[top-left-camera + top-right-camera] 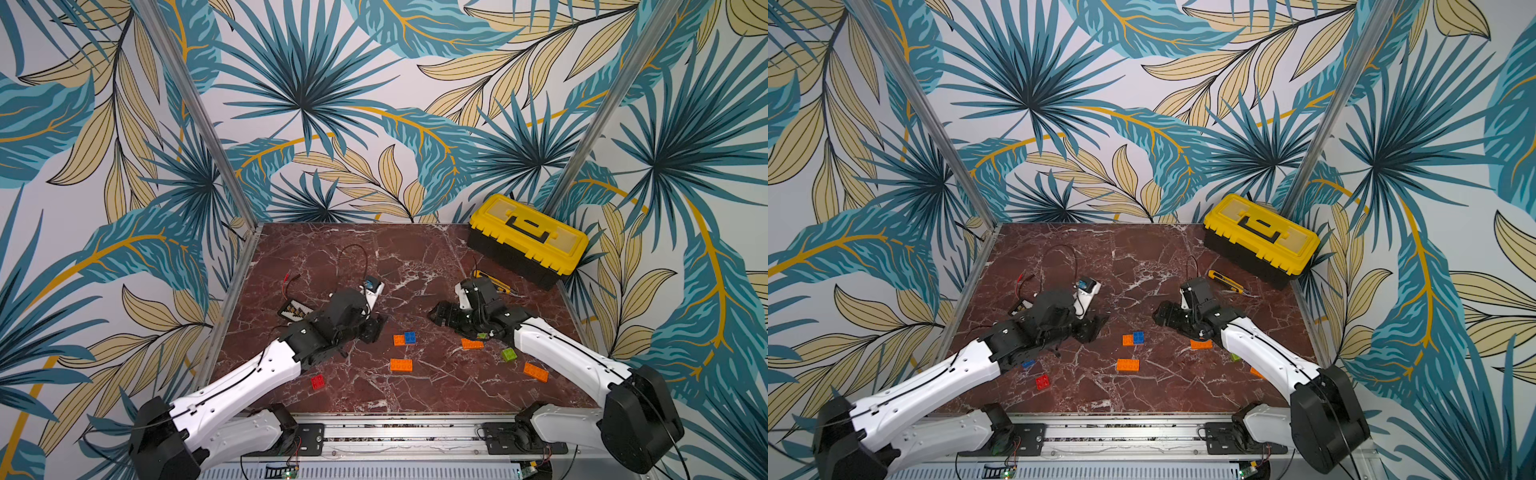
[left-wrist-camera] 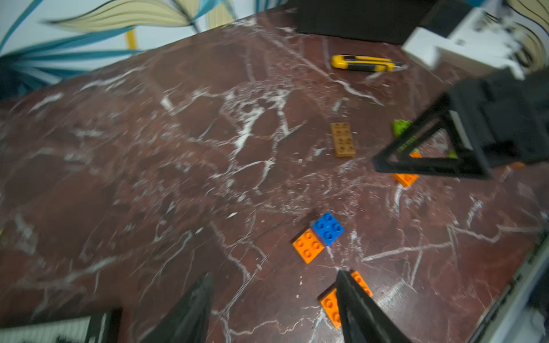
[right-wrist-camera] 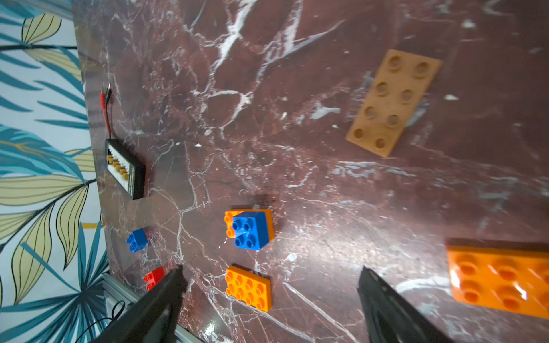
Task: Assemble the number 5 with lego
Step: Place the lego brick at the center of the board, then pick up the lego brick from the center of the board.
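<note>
Nearest you: small red square studded brick [image 1: 318, 381], alone. Beyond it, glossy orange oblong brick [image 1: 401, 365], then blue square brick [image 1: 409, 337] seated on a second orange oblong [image 1: 398, 340]. Farther, left gripper [image 2: 273, 274] fingers parted, nothing between; right gripper [image 3: 271, 268] fingers spread wide, nothing between.

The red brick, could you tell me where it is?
In both top views the red brick lies front-left, beside the left arm and a blue brick.

The right arm [image 1: 1266, 353] hides most of a lime-green brick [image 1: 1235, 356]; the right wrist view crops an orange brick [image 3: 499, 279].
</note>
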